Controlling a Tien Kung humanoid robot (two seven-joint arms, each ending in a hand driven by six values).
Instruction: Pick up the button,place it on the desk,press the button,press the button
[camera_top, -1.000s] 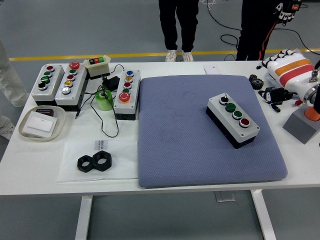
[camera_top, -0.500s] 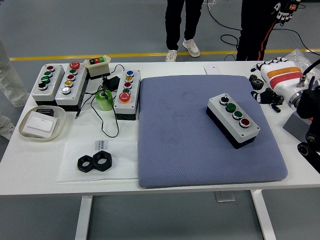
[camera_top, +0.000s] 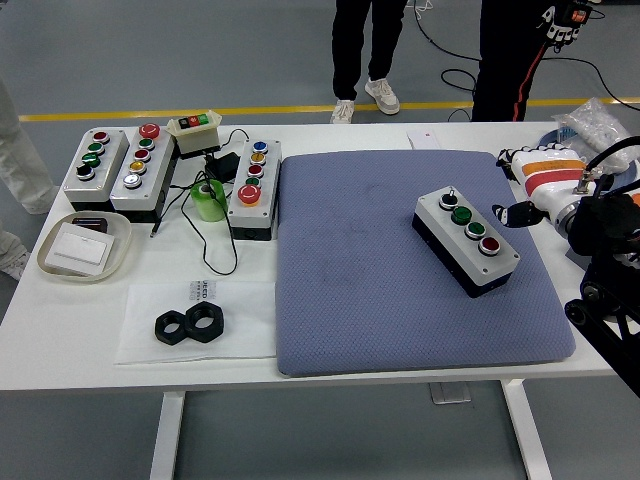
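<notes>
Button box (camera_top: 466, 240) lying askew on the blue mat (camera_top: 400, 300), well right of centre. Right hand (camera_top: 530, 205) just beside the box's right end, fingers not clear enough to tell. Best to close in level, grip both long sides, avoid the buttons

Two black nuts (camera_top: 188, 324) lie at lower left; a green tape roll (camera_top: 209, 199) sits behind them and a white tray (camera_top: 84, 246) farther left.
</notes>
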